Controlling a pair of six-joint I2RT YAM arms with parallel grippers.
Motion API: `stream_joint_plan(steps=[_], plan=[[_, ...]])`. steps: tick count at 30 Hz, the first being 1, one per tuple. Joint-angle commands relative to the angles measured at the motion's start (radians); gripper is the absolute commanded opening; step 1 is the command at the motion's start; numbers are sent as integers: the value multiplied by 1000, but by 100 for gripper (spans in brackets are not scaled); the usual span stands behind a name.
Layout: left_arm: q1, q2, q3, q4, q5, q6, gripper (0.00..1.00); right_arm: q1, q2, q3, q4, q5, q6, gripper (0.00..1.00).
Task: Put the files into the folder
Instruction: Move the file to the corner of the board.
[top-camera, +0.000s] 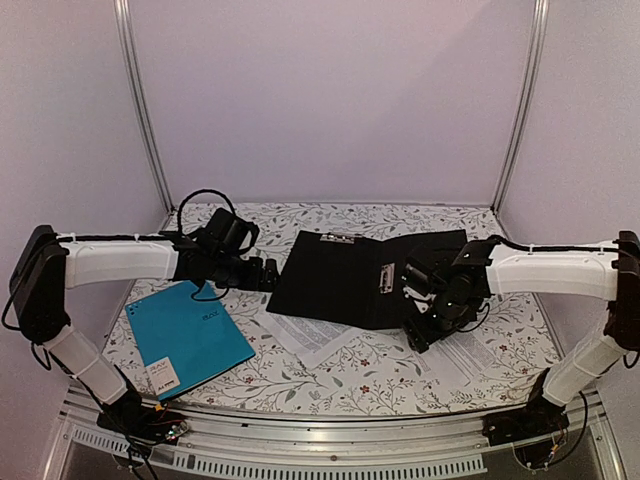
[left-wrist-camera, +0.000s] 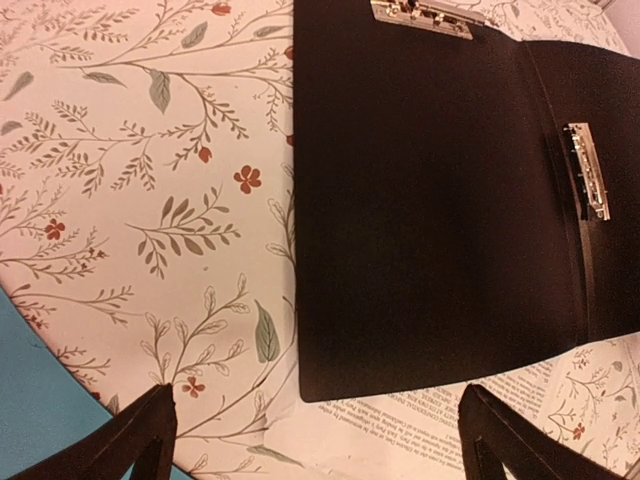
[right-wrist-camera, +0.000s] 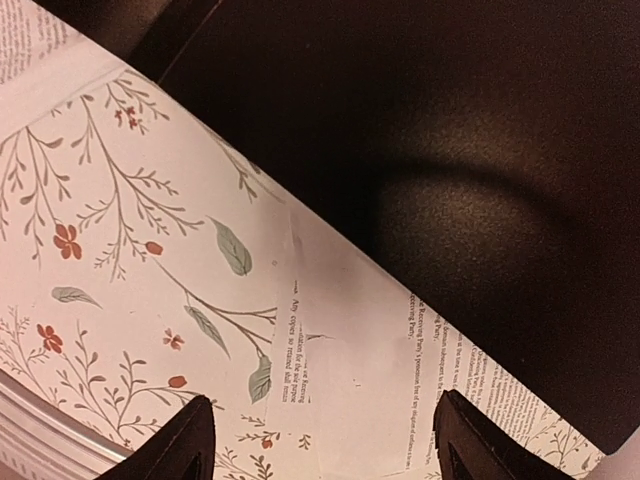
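nearest the arm bases, a teal-blue folder (top-camera: 185, 340) lies closed on the floral tablecloth (top-camera: 300, 385), at the left near corner and apart from everything else.

beyond it, toward the middle, the files (top-camera: 310, 335) lie flat on the cloth: white printed sheets poking out from under the near edge of the black folder (top-camera: 350, 275). one sheet shows left of centre and more paper shows to the right, below the right arm. none of it is inside the folder.

the right gripper (top-camera: 415, 335) hangs over that right-hand paper at the folder's near edge. in the right wrist view its two fingers (right-wrist-camera: 185, 440) stand well apart with nothing between them, only printed sheet and cloth below. it grasps nothing.

the left gripper (top-camera: 268, 275) sits just off the folder's left edge, released. its fingers (left-wrist-camera: 130, 445) are spread wide and empty, above the cloth and the folder's near left corner.

the black folder lies open and flat across the middle of the table, its inside bare. a silver clip (left-wrist-camera: 420, 15) sits at its far edge, and a second clip (left-wrist-camera: 588, 170) lies along the fold toward the right.
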Motion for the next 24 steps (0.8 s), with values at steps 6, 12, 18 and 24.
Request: stream_joint_plan(steps=[6, 12, 18, 24], plan=[[9, -45, -34, 4, 10, -14, 98, 40, 165, -12, -17, -42, -8, 79], [9, -52, -43, 9, 12, -14, 98, 39, 220, -22, -9, -107, -38, 76], [9, -59, -50, 14, 20, -18, 98, 31, 259, -24, -14, -181, -65, 69], [9, -80, -64, 15, 14, -20, 98, -11, 298, -24, -53, -220, -69, 60]])
